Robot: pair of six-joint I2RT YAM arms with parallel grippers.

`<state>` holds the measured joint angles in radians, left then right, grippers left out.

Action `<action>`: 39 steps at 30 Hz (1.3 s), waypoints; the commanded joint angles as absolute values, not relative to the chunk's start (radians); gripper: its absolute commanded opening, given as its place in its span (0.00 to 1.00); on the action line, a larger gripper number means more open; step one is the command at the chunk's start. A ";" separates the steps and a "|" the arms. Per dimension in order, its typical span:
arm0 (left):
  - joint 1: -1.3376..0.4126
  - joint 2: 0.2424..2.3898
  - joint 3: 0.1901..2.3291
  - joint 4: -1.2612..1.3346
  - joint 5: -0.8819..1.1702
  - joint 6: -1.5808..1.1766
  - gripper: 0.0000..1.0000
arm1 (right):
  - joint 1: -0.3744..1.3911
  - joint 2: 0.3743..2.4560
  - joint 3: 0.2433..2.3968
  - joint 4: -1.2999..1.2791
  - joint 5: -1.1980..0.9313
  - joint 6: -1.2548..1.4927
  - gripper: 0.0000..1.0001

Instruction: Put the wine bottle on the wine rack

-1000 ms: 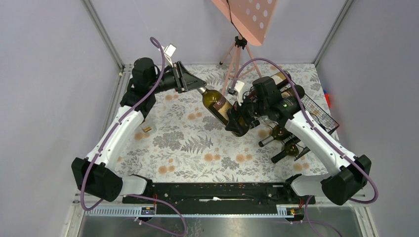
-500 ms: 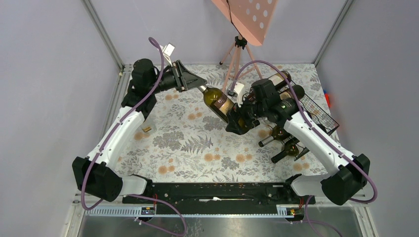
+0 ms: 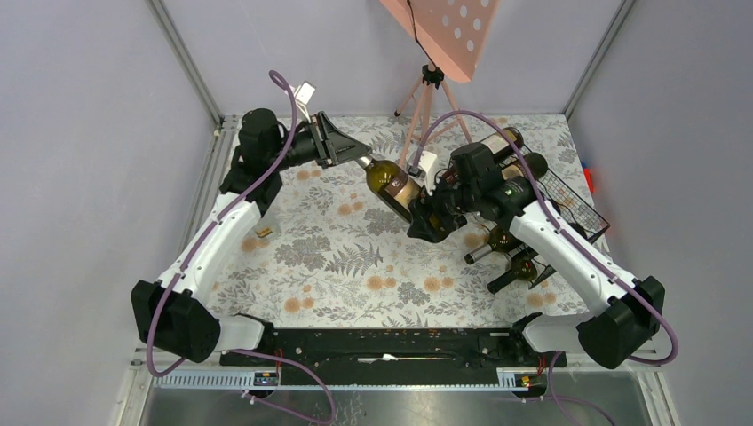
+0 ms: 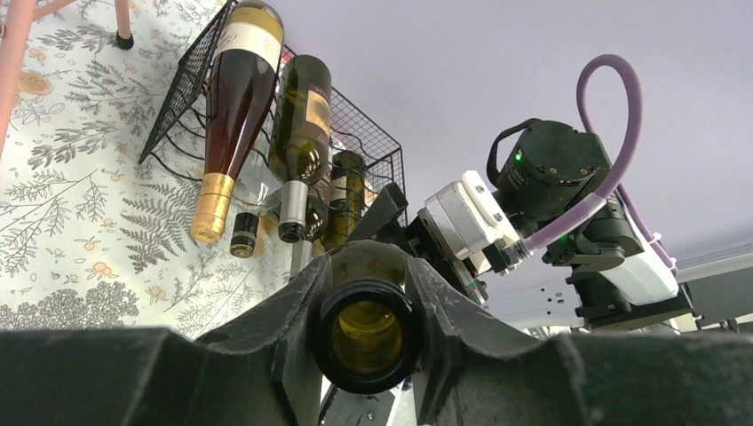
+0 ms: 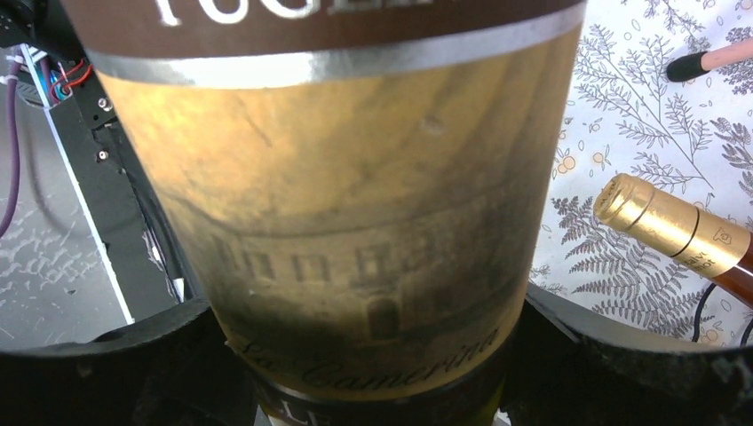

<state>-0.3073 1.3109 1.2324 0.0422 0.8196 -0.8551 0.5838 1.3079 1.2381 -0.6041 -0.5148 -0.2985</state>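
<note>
Left wrist view: the left end effector is pressed together on the mouth end of the wine bottle. Its black fingers sit against the dark green lip on both sides. The mouth is open, with no cork or capsule.

Right wrist view: the right end effector wraps the bottle's body low on the label. The curved fingers lie against it on each side with no gap showing. This reads as a grip; how firm it is cannot be told.

Top external view: the bottle hangs tilted above the desk, bridging the two arms. Its neck points to the left arm and its base to the right. It is near the wine rack but apart from it.

Progress (judgement): lifted and mid-handover, not yet racked. Left to do: the left end effector lets go, then takes the bottle back from the right, carries it over and lays it in a free cradle. Which cradle is free cannot be told.

Materials:
- **Bottle:** smooth glass cylinder, with a matte tan paper label, a brown band and a silver line.
- **Rack:** thin black wire with a mesh back. It already holds several bottles, one with a gold foil capsule.
- **Desk:** covered in a fern-and-flower print.
</note>
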 commanded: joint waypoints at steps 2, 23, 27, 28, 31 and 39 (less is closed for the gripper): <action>-0.310 1.275 1.282 -0.022 0.850 -0.702 0.41 | 0.589 1.261 1.232 -0.639 -0.525 -0.370 0.00; -0.522 1.241 1.557 -0.993 0.722 0.763 0.96 | 0.589 1.244 1.161 -0.965 -0.669 -0.577 0.00; -0.619 1.276 1.588 -1.066 0.616 0.894 0.95 | 0.589 1.255 1.170 -0.987 -0.697 -0.587 0.00; -0.649 1.286 1.590 -1.079 0.580 0.924 0.94 | 0.588 1.256 1.169 -0.988 -0.698 -0.586 0.00; -0.725 1.317 1.592 -1.097 0.483 0.972 0.92 | 0.589 1.256 1.166 -0.983 -0.700 -0.582 0.00; -0.851 1.386 1.553 -1.090 0.281 1.044 0.74 | 0.589 1.257 1.159 -0.976 -0.699 -0.576 0.00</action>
